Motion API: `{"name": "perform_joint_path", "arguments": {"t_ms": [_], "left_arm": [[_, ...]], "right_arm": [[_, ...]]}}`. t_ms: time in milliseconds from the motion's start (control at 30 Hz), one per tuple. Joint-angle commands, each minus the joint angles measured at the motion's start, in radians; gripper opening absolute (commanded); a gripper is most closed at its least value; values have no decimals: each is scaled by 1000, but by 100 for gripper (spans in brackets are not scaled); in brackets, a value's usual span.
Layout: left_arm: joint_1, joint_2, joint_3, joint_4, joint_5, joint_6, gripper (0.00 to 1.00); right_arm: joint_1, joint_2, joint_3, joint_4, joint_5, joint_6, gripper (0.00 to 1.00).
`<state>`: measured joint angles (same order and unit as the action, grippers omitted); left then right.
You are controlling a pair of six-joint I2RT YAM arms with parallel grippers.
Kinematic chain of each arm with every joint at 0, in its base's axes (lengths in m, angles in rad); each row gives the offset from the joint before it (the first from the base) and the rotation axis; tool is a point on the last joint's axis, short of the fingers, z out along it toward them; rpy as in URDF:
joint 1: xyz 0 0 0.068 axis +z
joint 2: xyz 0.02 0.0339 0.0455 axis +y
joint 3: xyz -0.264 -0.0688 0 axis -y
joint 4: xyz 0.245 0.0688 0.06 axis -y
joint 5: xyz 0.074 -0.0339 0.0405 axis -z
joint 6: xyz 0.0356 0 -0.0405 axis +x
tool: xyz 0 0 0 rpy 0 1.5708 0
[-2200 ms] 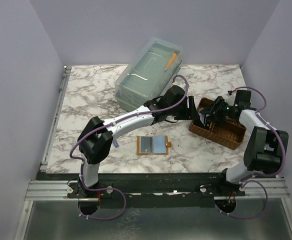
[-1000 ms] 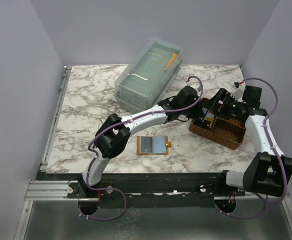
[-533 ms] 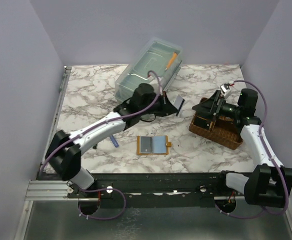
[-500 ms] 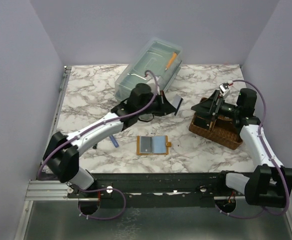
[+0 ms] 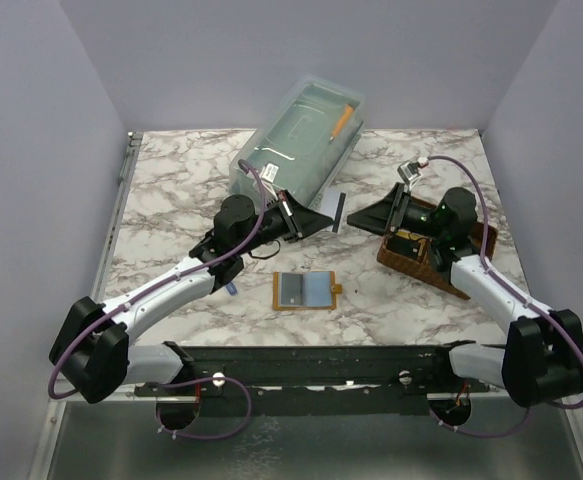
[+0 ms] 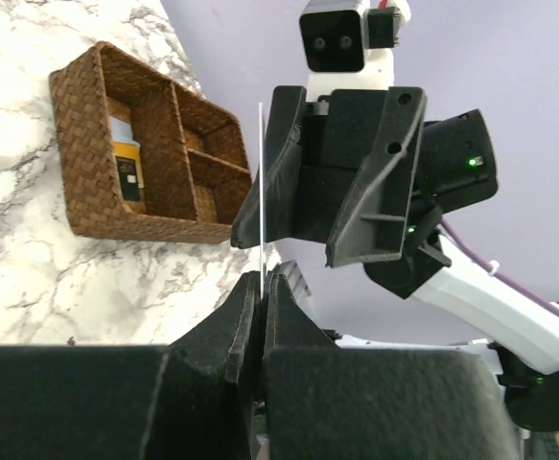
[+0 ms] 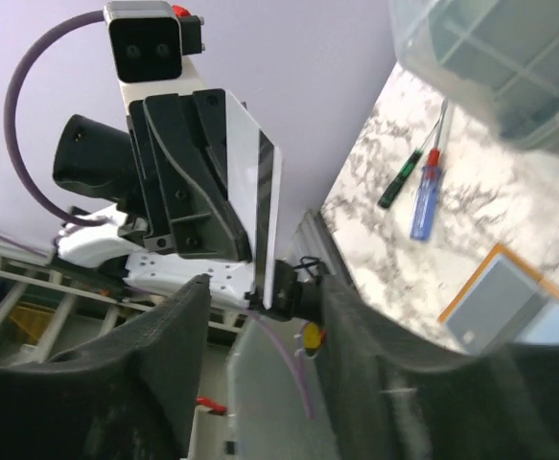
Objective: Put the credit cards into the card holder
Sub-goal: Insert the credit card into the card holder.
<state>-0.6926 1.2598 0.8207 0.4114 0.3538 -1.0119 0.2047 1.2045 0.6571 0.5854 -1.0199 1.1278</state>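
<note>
Up over the middle of the table [image 5: 161,200], the left gripper [image 5: 323,216] is clenched tight on a grey card [image 5: 338,207]. It grips the card by one end, and the rest sticks straight out past the fingers, in the air, well off the table top. From the left wrist the card shows only as a thin line.

The right gripper [image 5: 359,220] points at the card from the other side and is very close to it. Its jaws are apart and hold nothing. I cannot tell if they touch the card.

The wallet [image 5: 306,291] lies open and flat on the table, nearer the front edge than both grippers. Its grey and blue insides face up.

A brown woven tray [image 5: 451,270] sits on the right, partly under the right arm. A clear box [image 5: 296,145] sits at the back. Two screwdrivers [image 7: 423,192], one green and one blue, lie side by side on the table, left of the wallet.
</note>
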Motion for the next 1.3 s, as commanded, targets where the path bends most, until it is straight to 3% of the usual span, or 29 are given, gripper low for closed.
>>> {"name": "perform_joint_path", "arguments": {"t_ms": [0, 33, 233, 333, 500, 667, 767, 867, 1033, 1267], "left_arm": [[4, -23, -23, 138, 46, -78, 0], [3, -22, -28, 148, 46, -83, 0], [3, -25, -53, 179, 56, -97, 0], [2, -29, -61, 184, 45, -96, 0], [4, -31, -93, 150, 43, -85, 1], [20, -133, -117, -330, -118, 4, 71], [36, -179, -108, -641, -227, 90, 83], [108, -160, -114, -815, -211, 129, 84], [154, -80, -121, -829, -183, 237, 83], [154, 87, -95, -770, -181, 317, 76]], "right_arm": [[17, 43, 39, 196, 40, 93, 47], [18, 57, 53, 201, 42, 98, 41], [34, 121, 65, 311, 45, 178, 38], [50, 139, 59, 362, 48, 203, 18], [68, 153, 32, 391, 52, 201, 0], [68, 146, -7, 156, 41, 6, 0], [68, 164, -9, -93, 26, -160, 0], [68, 248, 55, -375, -26, -364, 0], [70, 388, 152, -613, -80, -544, 0], [146, 526, 177, -628, -82, -554, 0]]}}
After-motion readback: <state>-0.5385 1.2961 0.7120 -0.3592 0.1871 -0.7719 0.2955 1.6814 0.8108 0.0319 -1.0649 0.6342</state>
